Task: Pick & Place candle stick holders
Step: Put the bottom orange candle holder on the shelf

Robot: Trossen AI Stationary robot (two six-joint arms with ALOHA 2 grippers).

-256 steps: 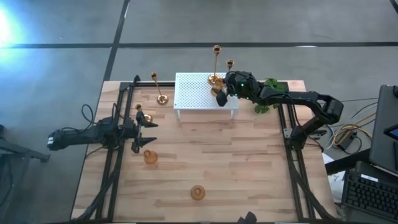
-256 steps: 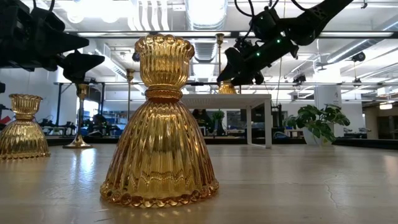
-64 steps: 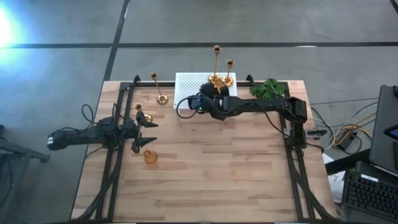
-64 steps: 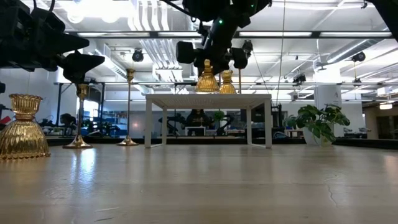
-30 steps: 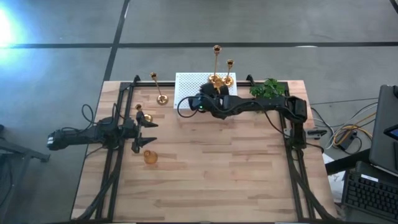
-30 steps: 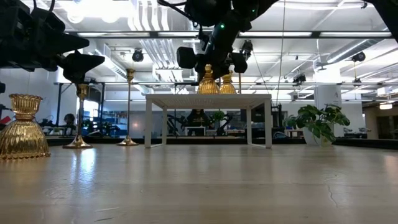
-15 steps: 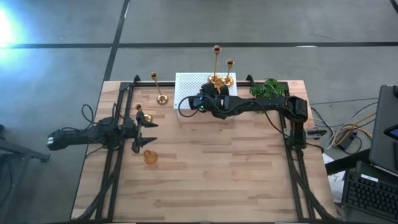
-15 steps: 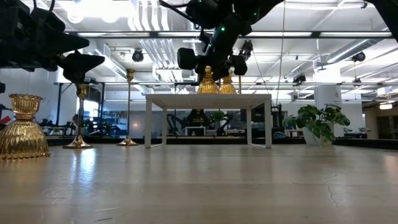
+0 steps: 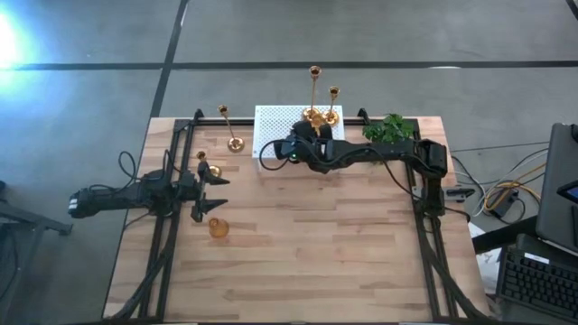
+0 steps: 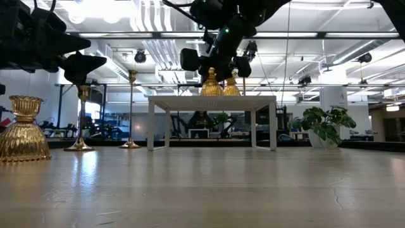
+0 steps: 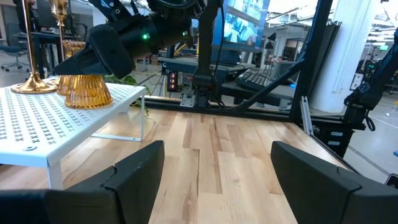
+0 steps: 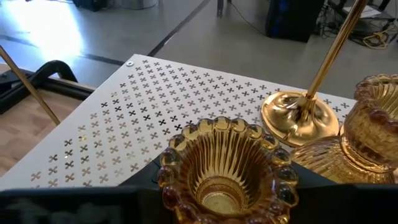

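Ribbed amber-gold glass fills the right wrist view: a squat candle stick holder [image 12: 227, 163] stands on the white perforated stand [image 9: 275, 131] with the right gripper [image 10: 214, 61] closed around its neck. Over the last two seconds this holder has come down from just above the stand to rest on its top, beside a second squat holder [image 12: 373, 134] and the round base of a tall stem holder [image 12: 301, 116]. The placing looks nearly complete; letting go is probably next. The left gripper [image 11: 208, 165] waits well above the table's left side, jaws open and empty, as before. Well apart from the stand, more holders remain to move: a squat one [image 9: 218, 227] on the wooden table [image 9: 298, 262], and two stems [image 9: 234, 142] near the left arm.
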